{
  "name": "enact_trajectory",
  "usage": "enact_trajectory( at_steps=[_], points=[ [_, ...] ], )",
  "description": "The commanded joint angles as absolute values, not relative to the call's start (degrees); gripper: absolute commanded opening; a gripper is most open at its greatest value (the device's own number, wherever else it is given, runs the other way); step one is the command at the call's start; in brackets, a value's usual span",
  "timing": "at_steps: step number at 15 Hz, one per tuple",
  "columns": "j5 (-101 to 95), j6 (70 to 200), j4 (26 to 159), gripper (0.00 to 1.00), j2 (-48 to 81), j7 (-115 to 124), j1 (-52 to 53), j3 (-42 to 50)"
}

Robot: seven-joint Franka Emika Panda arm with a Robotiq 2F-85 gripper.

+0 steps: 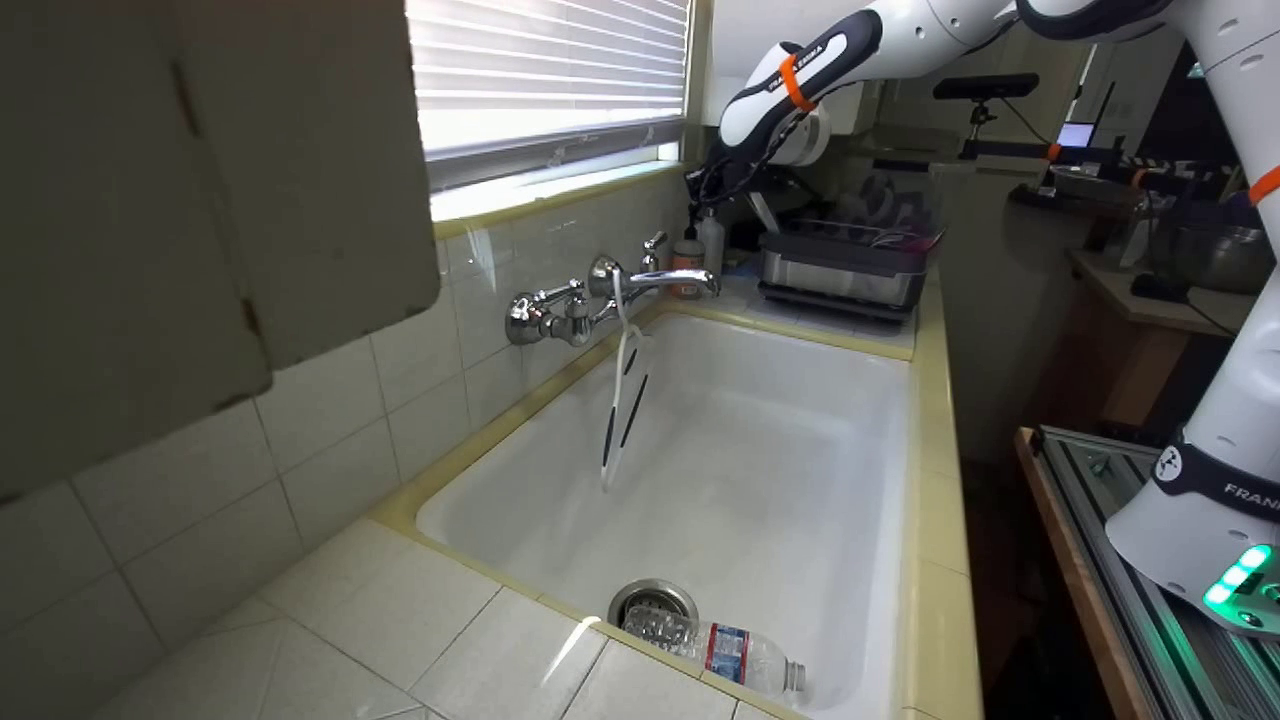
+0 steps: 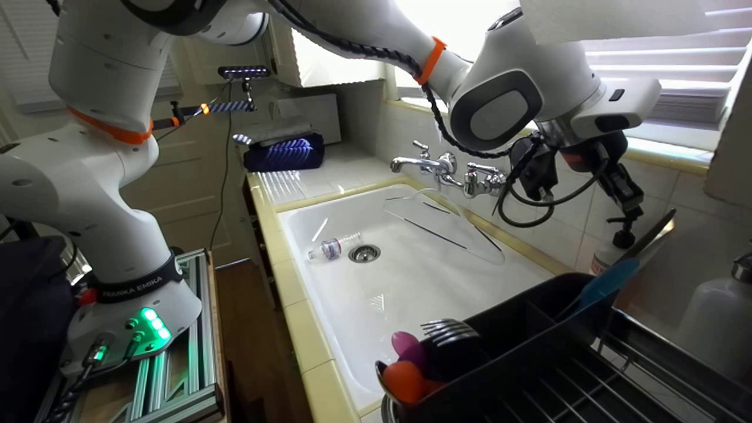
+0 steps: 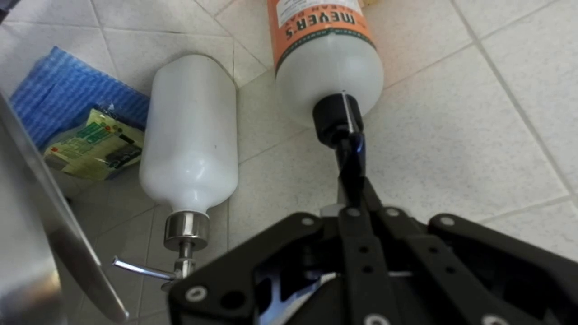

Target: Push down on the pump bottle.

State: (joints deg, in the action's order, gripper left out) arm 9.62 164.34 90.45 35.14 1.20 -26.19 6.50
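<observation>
- The translucent white plastic pump bottle (image 3: pixel 332 67) with an orange label (image 3: pixel 323 20) is probably fairly stiff but could tip.
- Push its black plastic pump (image 3: pixel 336 115) straight down, centrally; no grasp seems needed.
- Rounded, pale shoulder; dark lettering on the label.
- It stands upright on the pale tiled surface (image 1: pixel 735 293) beyond the white sink (image 1: pixel 790 450).
- The fingers (image 3: pixel 354 230) are closed together at the pump, seemingly holding nothing; contact is unclear.

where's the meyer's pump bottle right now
In the wrist view, the Meyer's pump bottle is near top centre, right of the white metal-necked pump bottle.
</observation>
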Motion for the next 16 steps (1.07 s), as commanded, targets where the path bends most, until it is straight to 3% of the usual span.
enact_trajectory(
  at_steps=[1, 16],
  points=[
    [10.84, 163.35, 92.22, 0.00, 36.65, 1.77, -25.69, 7.08],
    [10.71, 162.83, 93.53, 0.00, 36.69, 3.53, -25.22, 7.87]
  ],
)
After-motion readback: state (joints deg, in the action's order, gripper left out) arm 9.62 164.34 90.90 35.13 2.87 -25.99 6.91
